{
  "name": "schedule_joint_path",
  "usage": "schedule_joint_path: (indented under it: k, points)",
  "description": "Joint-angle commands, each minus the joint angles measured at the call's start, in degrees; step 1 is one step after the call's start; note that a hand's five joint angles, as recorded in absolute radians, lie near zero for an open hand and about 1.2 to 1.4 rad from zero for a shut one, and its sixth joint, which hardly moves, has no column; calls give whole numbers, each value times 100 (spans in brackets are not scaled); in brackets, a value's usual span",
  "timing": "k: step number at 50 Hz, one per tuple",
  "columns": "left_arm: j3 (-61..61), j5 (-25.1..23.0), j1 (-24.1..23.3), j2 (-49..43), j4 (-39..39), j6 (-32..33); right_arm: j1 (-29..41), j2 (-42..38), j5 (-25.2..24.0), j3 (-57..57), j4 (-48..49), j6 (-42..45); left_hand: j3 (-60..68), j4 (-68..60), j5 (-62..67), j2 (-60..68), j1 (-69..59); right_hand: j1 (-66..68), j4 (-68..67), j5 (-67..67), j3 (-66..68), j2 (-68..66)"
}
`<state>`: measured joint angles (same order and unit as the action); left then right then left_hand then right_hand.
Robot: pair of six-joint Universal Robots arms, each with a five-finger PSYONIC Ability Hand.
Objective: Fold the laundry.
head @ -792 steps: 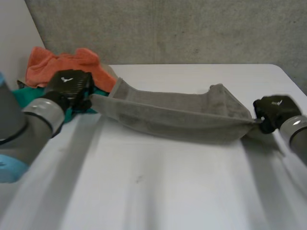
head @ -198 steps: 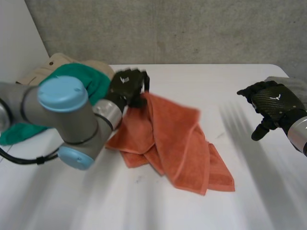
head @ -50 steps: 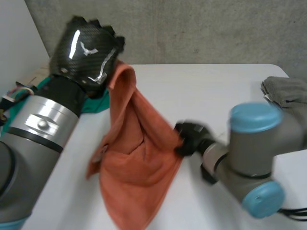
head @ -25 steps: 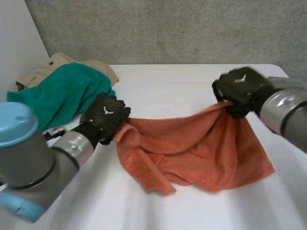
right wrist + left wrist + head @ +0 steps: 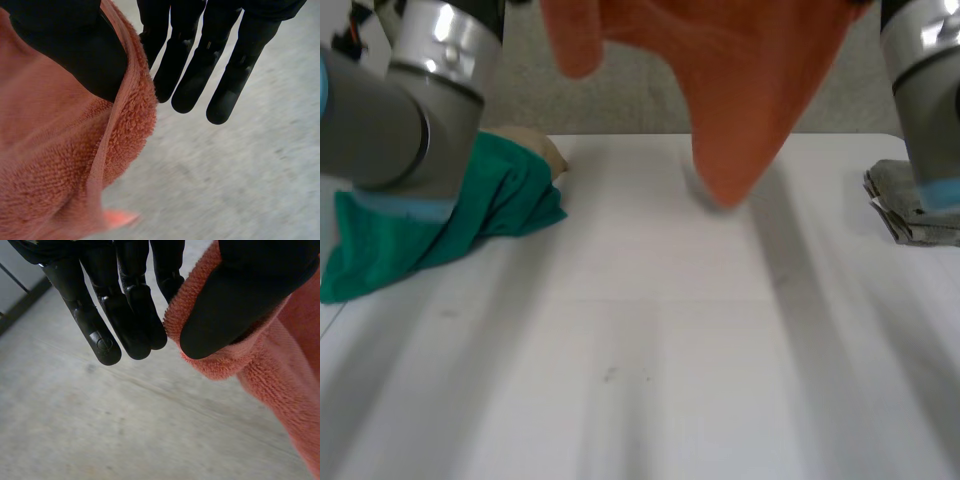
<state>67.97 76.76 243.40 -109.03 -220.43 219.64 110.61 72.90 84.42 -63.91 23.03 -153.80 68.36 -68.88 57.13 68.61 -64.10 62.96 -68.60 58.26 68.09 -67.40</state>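
Above the table (image 5: pixel 650 340), I find the orange towel (image 5: pixel 740 70) hanging in the air between my two arms, narrowing to a rounded tip over the far middle of the surface. I cannot tell whether that tip touches the table.

Left wrist view: the left hand (image 5: pixel 125 305) pinches a thick hemmed edge of the orange towel, thumb pressed on one side and straight fingers on the other. The cloth falls away beside the thumb.

Right wrist view: the right hand (image 5: pixel 195 65) has another edge of the same towel caught between its thumb and its straight fingers, the hem running past the thumb, with the cloth bunched below it.

Head view, remaining items: a green towel (image 5: pixel 440 225) lies crumpled at the table's left side, under the left arm (image 5: pixel 410 90). A beige garment (image 5: pixel 548 152) shows just behind it. A folded grey towel (image 5: pixel 915 210) sits at the right edge, beside the right arm (image 5: pixel 925 90).
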Motion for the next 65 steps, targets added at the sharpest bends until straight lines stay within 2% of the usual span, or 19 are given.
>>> schedule_joint_path:
  k: [1, 6, 8, 13, 17, 20, 24, 29, 35, 36, 39, 40, 43, 44, 47, 48, 51, 57, 65]
  points:
    - [2101, -257, 14, 452, 62, 44, 14, 224, -259, -1430, -939, 17, 1164, -1112, 1287, 1139, -1590, 1704, -1140, 1174, 1191, -1260]
    - [3299, -697, 32, 321, 9, 105, 31, 154, -312, -2485, -1309, 35, 1164, -1112, 1287, 1139, -1590, 1704, -1140, 1174, 1191, -1260]
    - [3608, -899, 58, -21, -26, 255, 92, -100, -330, -2881, -1292, 87, 1164, -1112, 1287, 1139, -1590, 1704, -1140, 1174, 1191, -1260]
    - [3820, -1014, 59, -549, 53, 1045, 312, -812, -286, -3084, -1318, 254, 1017, -964, 1140, 992, -1442, 1704, -1140, 1174, 1191, -1260]
    - [4013, -1014, 85, -567, 210, 1861, 339, -918, -303, -3110, -1327, 263, -2121, 2173, -1998, -2146, 1695, 1704, -1140, 1174, 1191, -1260]
    - [4057, -1014, 129, -462, 368, 2083, 321, -918, -312, -3110, -1318, 246, -2499, 2552, -2376, -2524, 2074, 1704, -1140, 1174, 1191, -1260]
    - [4154, -1023, 173, 196, 860, 2084, 312, -918, -321, -3145, -1318, 202, -3206, 3259, -3083, -3231, 2781, 1704, -1140, 1174, 1191, -1260]
    - [4189, -1023, 120, 838, 1397, 1540, 312, -918, -312, -3207, -1318, 193, -3643, 3696, -3520, -3668, 3218, 1704, -1140, 1174, 1191, -1260]
    - [4119, -1005, 41, 1498, 1793, -217, 321, -918, -312, -3251, -1327, 193, -3779, 3831, -3656, -3804, 3353, 1704, -1140, 1174, 1191, -1260]
    - [4093, -970, 41, 1568, 1810, -715, 321, -918, -321, -3251, -1327, 193, -3762, 3815, -3639, -3787, 3337, 1704, -1140, 1174, 1191, -1260]
    - [4049, -918, 41, 1604, 1846, -1421, 330, -910, -312, -3251, -1327, 193, -3712, 3764, -3589, -3737, 3286, 1704, -1140, 1174, 1191, -1260]
    - [4014, -796, 41, 1587, 1872, -1815, 339, -918, -312, -3251, -1336, 193, -3678, 3731, -3555, -3703, 3253, 1704, -1140, 1174, 1191, -1260]
    - [3978, -383, 41, 1534, 1968, -2284, 330, -918, -312, -3251, -1336, 184, -3661, 3714, -3538, -3686, 3236, 1704, -1140, 1174, 1191, -1260]
    - [3969, 36, 23, 1499, 2047, -2494, 321, -918, -304, -3260, -1336, 184, -3644, 3697, -3521, -3669, 3219, 1704, -1140, 1174, 1191, -1260]
    - [3969, 706, -21, 1358, 2144, -2636, 312, -918, -303, -3268, -1345, 184, -3678, 3730, -3555, -3703, 3252, 1704, -1140, 1174, 1191, -1260]
    - [3952, 1118, -55, 1236, 2171, -2645, 304, -918, -303, -3277, -1345, 184, -3711, 3764, -3588, -3736, 3286, 1704, -1140, 1174, 1191, -1260]
    - [3899, 1629, -82, 972, 2153, -2663, 303, -918, -303, -3295, -1353, 184, -3728, 3781, -3605, -3753, 3303, 1704, -1140, 1174, 1191, -1260]
    - [3653, 1632, -47, 357, 2206, -2663, 304, -918, -295, -3312, -1353, 184, -3711, 3764, -3589, -3737, 3286, 1704, -1140, 1174, 1191, -1260]
    - [3442, 1245, 295, -277, 2583, -2776, 286, -910, -303, -3339, -1353, 184, -3459, 3512, -3337, -3485, 3034, 1704, -1140, 1174, 1191, -1260]
